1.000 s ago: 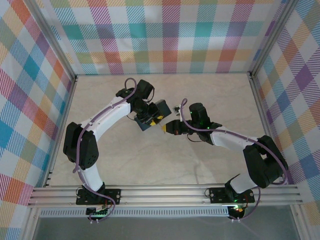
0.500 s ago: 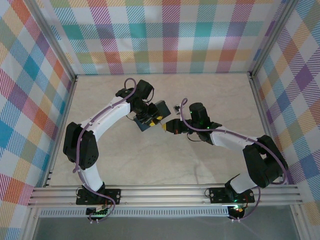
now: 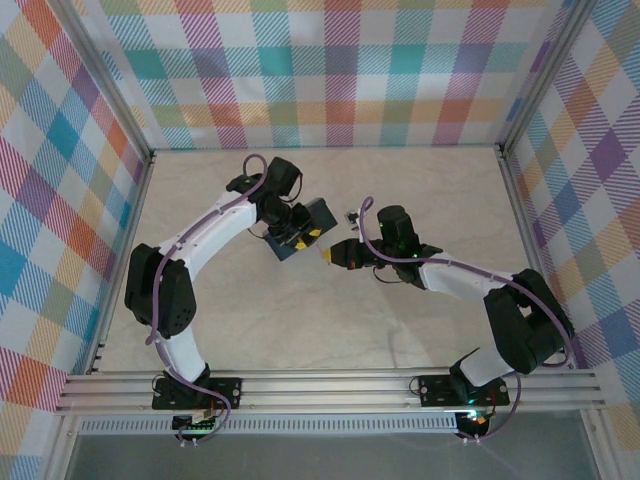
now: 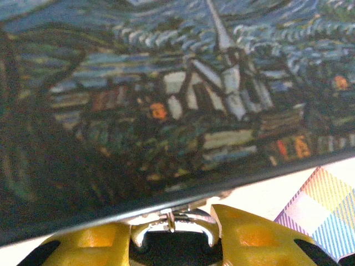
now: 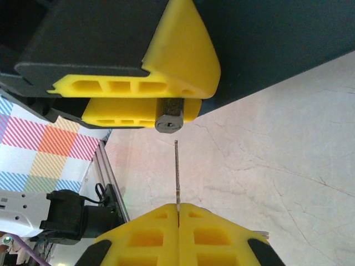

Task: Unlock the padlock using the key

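Clamping one padlock (image 5: 169, 117), left end effector (image 4: 173, 237) faces right end effector (image 5: 178, 213) pinching one key (image 5: 177, 172).

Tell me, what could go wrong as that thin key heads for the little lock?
1. The key in the right gripper is not yet in the padlock, and its tip looks slightly off the lock's centre. It could strike the face instead of the slot.
2. The left gripper pinches only that tiny lock, so a push might twist it or make it slip.
3. The blue tin sits right against the lock and could shift.
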`<state>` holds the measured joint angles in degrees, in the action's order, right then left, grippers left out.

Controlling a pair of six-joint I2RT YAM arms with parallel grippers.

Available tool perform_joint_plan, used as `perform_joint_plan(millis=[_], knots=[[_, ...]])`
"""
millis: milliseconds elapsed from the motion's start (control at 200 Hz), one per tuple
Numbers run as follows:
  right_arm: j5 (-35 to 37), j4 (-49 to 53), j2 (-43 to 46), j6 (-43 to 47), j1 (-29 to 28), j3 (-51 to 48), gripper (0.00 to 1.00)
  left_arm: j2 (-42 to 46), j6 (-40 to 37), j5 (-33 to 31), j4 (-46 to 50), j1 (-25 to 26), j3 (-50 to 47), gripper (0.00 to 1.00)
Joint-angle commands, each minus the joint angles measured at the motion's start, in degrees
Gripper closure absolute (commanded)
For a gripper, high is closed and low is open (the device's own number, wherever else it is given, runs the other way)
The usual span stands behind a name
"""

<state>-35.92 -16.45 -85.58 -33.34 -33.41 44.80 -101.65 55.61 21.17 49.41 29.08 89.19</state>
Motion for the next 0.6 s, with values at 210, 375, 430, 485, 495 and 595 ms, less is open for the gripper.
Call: perform_joint_plan(millis=[210, 375, 430, 485, 495, 595], knots=[[-1.44, -0.1, -0.78, 2.42, -1.09, 2.58, 1.0, 1.1, -1.65, 1.67, -0.74, -0.34, 0.64, 0.91], [0.15, -1.21, -1.34, 1.81, -1.13, 2.84, 1.0, 1.81, -1.57, 1.69, -0.97, -0.3, -0.1, 0.91], [0.57, -1.27, -1.19, 1.86, -1.13, 2.93, 1.0, 2.11, -1.48, 1.6, -1.07, -0.25, -0.48, 0.91], [1.05, -0.83, -1.34, 1.95, -1.13, 3.21, 1.0, 2.33, -1.43, 1.67, -1.16, -0.25, -0.76, 0.91], [1.08, -0.81, -1.34, 1.96, -1.13, 3.2, 1.0, 2.33, -1.38, 1.68, -1.16, -0.25, -0.77, 0.91], [1.37, -0.8, -1.68, 1.97, -1.13, 3.44, 1.0, 2.33, -1.47, 1.72, -1.13, -0.25, -0.68, 0.91]])
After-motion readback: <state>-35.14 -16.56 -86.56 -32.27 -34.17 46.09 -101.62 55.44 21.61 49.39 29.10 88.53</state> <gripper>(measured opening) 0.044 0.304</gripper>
